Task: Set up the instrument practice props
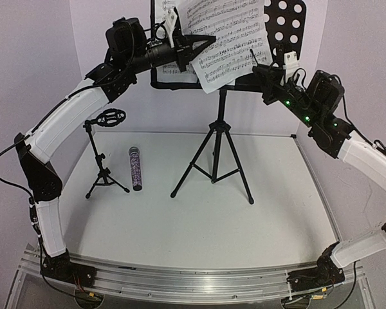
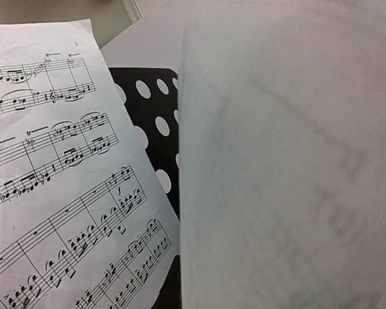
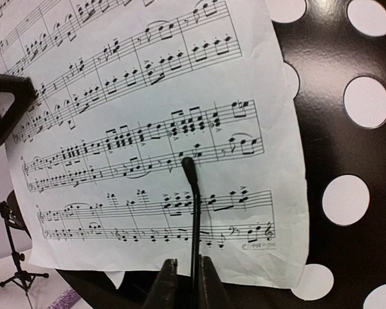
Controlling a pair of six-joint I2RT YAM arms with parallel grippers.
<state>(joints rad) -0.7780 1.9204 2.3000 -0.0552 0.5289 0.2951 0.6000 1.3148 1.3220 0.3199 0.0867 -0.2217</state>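
One surface [image 1: 199, 219] carried one black music stand [image 1: 217, 132] on three legs, one small mic stand [image 1: 103, 176], also on three legs, and one glittery microphone [image 1: 136, 168]. The music sheets numbered two: the far sheet [image 2: 58, 180], with its printed staves, and the near sheet [image 2: 283, 161], a blurred white page, and the right wrist view added one thin wire arm [image 3: 195, 206] on the stand. Two robot arms were counted, the left arm [image 1: 64, 122] and the right arm [image 1: 367, 158].
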